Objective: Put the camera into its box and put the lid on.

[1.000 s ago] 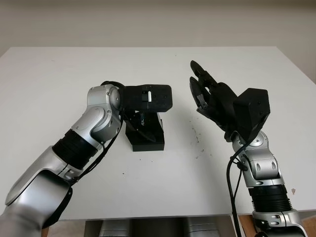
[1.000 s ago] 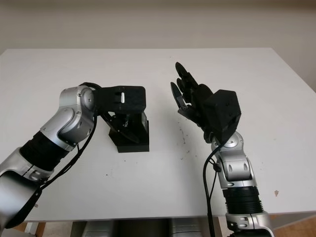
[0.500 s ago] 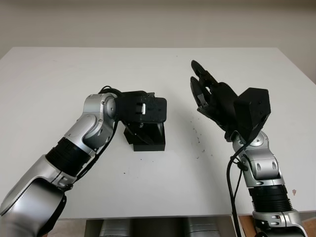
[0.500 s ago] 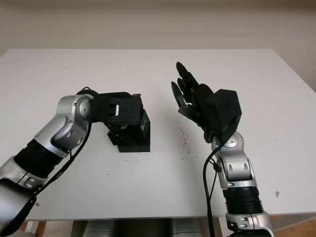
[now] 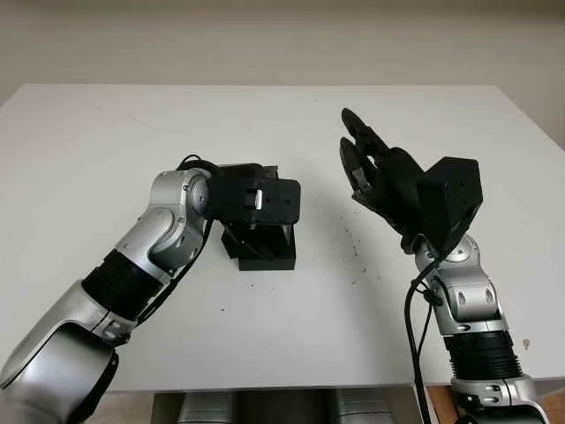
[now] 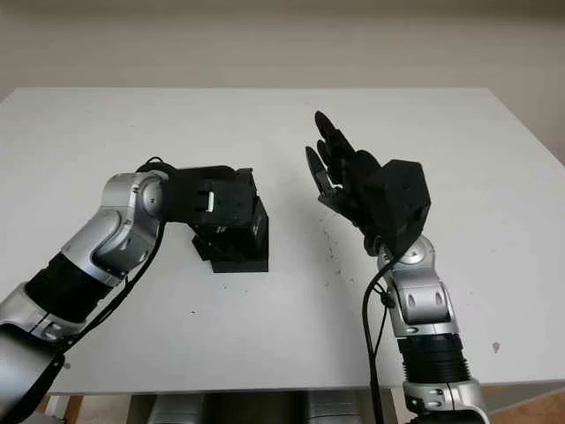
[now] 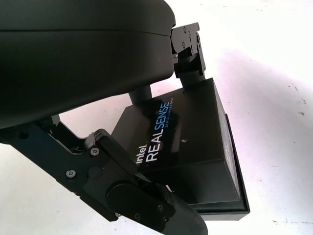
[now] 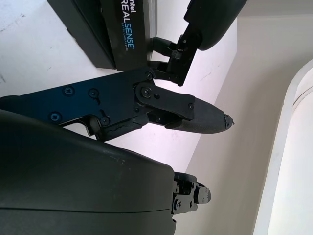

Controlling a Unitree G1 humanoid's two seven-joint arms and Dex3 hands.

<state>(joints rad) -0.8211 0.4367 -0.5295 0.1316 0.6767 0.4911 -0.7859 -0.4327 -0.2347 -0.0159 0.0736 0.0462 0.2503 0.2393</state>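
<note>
Where the left hand (image 5: 265,201) hovers, the box (image 7: 188,147) reads "intel REALSENSE".

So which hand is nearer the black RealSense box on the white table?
Left. The left hand is directly over the black RealSense box, fingers around its sides; the right hand is raised apart, open.

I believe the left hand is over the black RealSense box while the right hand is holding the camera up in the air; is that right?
Not quite: the right hand is raised above the table but open, holding nothing, as the left eye view shows. The left hand is indeed over the black RealSense box.
</note>
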